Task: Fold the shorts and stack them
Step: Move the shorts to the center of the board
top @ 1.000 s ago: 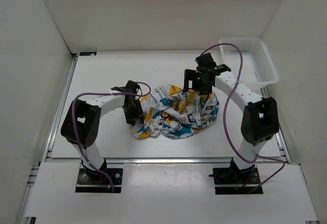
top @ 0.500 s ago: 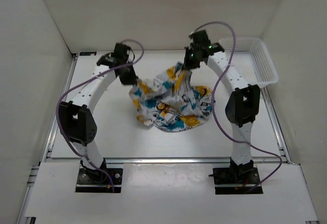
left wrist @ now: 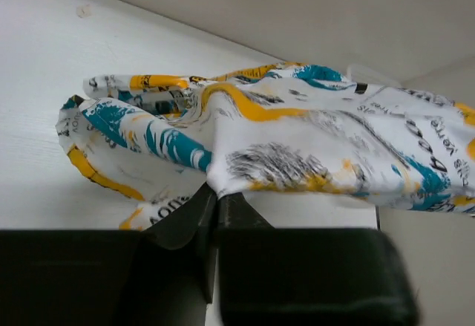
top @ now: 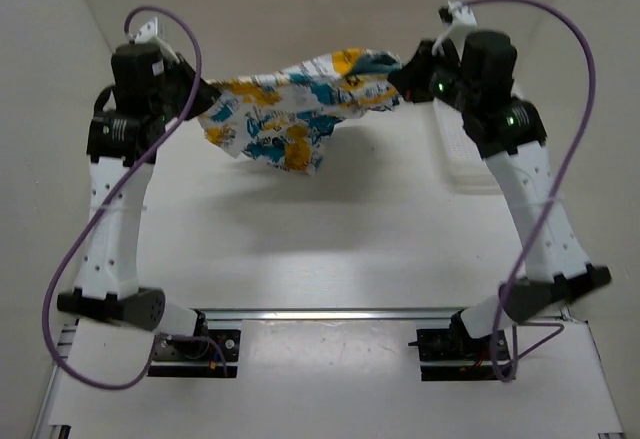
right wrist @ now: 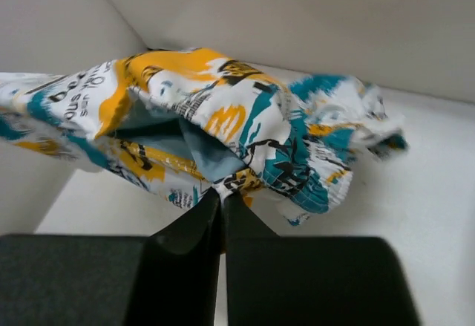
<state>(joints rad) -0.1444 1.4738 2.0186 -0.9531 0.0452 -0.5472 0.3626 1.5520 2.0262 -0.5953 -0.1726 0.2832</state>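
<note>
White printed fabric: shorts (top: 290,109) hang stretched in mid-air across upper frame, well above the surface (top: 330,239). Left jaws clenched on the left end, right jaws clenched on the right end. From top I can't see the jaw tips; basket (top: 458,164) mostly behind R arm (top: 520,169). Print yellow-orange, teal, black; cloth sags, crumpled mid-span.

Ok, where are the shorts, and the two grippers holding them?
shorts (top: 290,109): top view, middle of the stretched fabric.
left gripper (left wrist: 215,192): left wrist view, where its fingertips pinch the cloth.
right gripper (right wrist: 221,194): right wrist view, where its fingertips pinch the cloth.
</note>
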